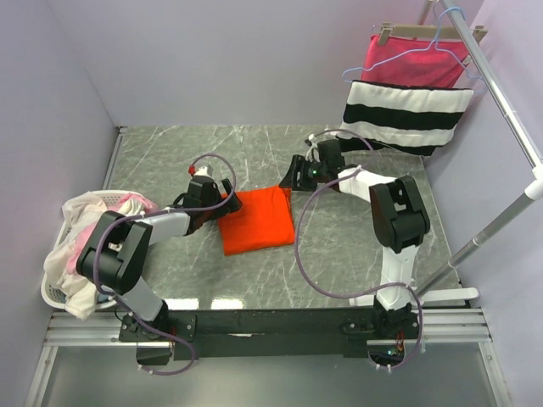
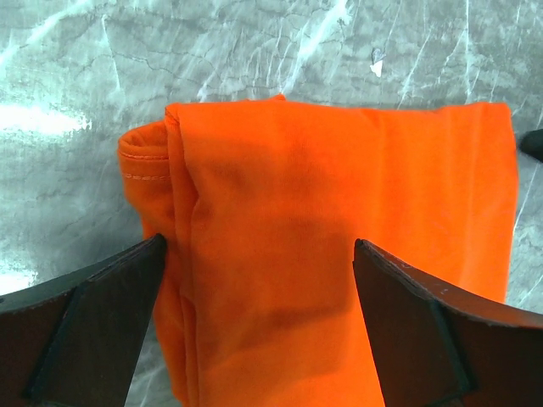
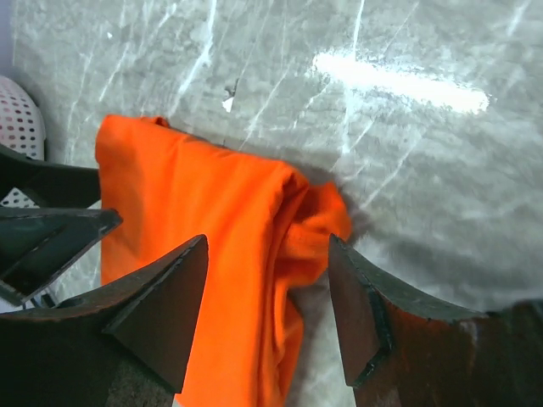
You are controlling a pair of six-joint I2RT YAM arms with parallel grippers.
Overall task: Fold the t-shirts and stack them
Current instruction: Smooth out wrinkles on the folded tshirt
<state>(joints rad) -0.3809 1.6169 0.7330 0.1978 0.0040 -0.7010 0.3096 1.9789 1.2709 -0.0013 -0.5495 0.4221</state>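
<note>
Straddling left side of folded orange shirt (image 1: 257, 222) on table (image 1: 170, 161), left fingers (image 2: 85, 331) spread wide; right fingers (image 3: 161, 314) spread over far-right corner; nothing pinched, arms approx. equally near.

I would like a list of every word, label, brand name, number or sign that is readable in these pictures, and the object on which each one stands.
None: no view shows any readable text.
The orange-red t-shirt is plain, with no print or tag showing.
The striped cloth carries only black and white stripes.
The white basket shows no marking.
</note>
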